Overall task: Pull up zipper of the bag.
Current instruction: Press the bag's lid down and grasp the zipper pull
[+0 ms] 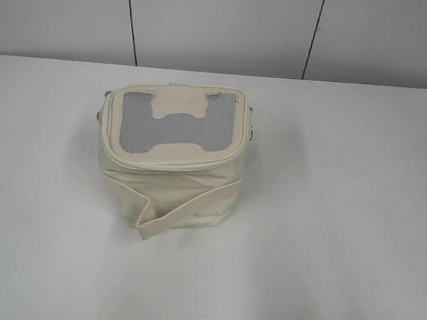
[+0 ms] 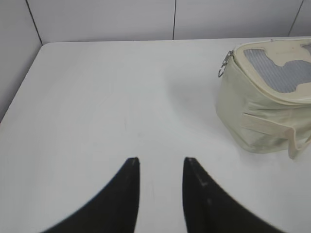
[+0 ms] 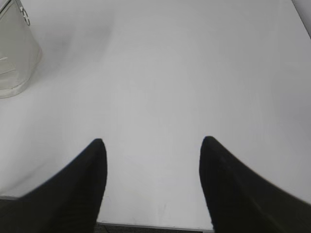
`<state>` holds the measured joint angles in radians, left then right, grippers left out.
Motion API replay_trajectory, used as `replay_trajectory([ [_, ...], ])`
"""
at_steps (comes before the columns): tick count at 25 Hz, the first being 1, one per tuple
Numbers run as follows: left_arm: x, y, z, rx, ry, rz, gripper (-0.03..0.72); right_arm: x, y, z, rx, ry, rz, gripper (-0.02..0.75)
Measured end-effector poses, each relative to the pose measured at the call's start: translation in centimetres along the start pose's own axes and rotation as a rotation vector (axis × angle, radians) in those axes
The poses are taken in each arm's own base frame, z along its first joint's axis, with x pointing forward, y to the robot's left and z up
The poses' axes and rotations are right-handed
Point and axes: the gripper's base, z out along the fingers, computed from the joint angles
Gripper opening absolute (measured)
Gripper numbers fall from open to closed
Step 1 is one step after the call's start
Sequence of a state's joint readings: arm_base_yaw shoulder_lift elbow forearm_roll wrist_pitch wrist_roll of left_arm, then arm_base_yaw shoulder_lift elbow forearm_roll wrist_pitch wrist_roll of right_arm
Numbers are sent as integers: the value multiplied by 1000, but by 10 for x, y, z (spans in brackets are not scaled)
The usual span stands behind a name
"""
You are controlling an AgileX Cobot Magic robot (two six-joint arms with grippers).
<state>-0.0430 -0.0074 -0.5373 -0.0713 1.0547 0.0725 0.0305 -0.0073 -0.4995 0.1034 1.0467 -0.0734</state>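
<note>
1. A small cream-coloured boxy bag [image 1: 171,157] of smooth leather-like material stands near the middle of the white table [image 1: 340,235], slightly left of centre in the exterior view.
2. Its top panel carries a grey bone-shaped mesh window [image 1: 173,124] framed by cream material, and a rounded seam runs around the lid's edge.
3. A cream strap [image 1: 184,205] crosses the front face, its lower end lifting away from the bag near the table.
4. Small metal rings sit at the upper sides of the bag; one ring [image 2: 222,72] hangs at the left corner in the left wrist view.
5. The zipper's slider cannot be made out in any view.
6. The left gripper [image 2: 160,167] hovers over bare table, its two dark fingers [image 2: 127,194] parted by a narrow gap and holding nothing; the bag lies well apart, up and to its right.
7. The right gripper [image 3: 152,145] has its dark fingers [image 3: 228,184] spread wide, empty, over bare table; only an edge of the bag shows at the upper left of its view.
8. Neither arm appears in the exterior view.
9. Pale wall panels [image 1: 223,25] with dark vertical joints stand behind the table.
</note>
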Motion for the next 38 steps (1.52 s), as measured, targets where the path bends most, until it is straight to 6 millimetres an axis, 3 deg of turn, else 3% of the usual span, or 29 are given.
replay_trajectory([
  [24, 0, 0, 0, 0, 0, 0, 241, 0, 1, 0, -6, 0, 6, 475],
  [28, 0, 0, 0, 0, 0, 0, 241, -3, 8, 2, -90, 2, 35, 463],
  [33, 0, 0, 0, 1, 0, 0, 241, -34, 25, 34, -334, 54, -13, 461],
  [38, 0, -1, 0, 6, 0, -3, 241, -71, 33, 102, -519, 24, -89, 459],
])
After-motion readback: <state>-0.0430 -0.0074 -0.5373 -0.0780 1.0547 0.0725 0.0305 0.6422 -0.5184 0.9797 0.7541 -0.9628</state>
